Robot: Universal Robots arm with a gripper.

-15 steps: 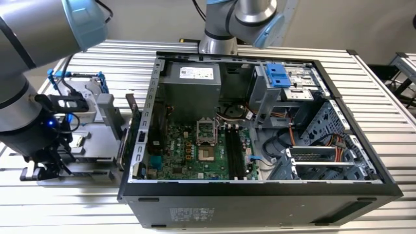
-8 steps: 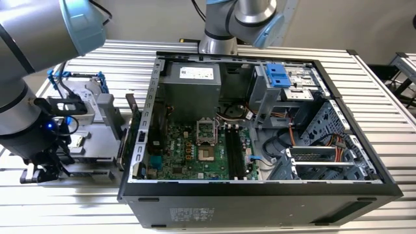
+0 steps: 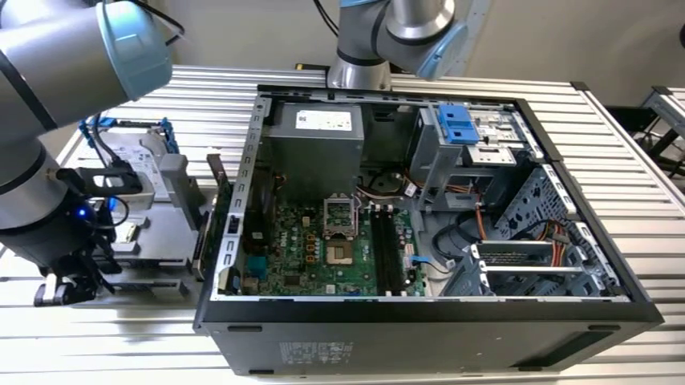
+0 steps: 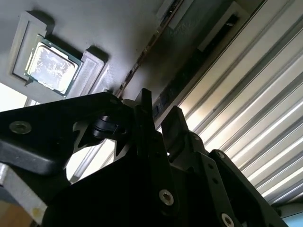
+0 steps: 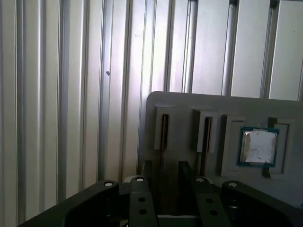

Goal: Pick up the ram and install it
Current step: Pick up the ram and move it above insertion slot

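In the first wrist view a grey holder block (image 5: 189,106) carries two thin ram sticks standing on edge in slots, one ram (image 5: 164,132) directly under my gripper (image 5: 164,172) and another (image 5: 207,135) beside it. My gripper is open, with a finger on each side of the nearer stick and a gap to it. The second wrist view has the same ram (image 4: 142,56) as a thin edge running away from my gripper (image 4: 158,122). In the exterior view my gripper (image 3: 64,290) hangs low at the exterior view's left, outside the case. The motherboard's black slots (image 3: 387,250) lie inside the case.
A processor chip (image 5: 258,146) sits in a recess of the same holder, next to the ram slots. The open computer case (image 3: 428,309) stands mid-table with a power supply (image 3: 310,148) and a blue-framed drive bay (image 3: 458,122). A second arm's base (image 3: 358,72) stands behind the case.
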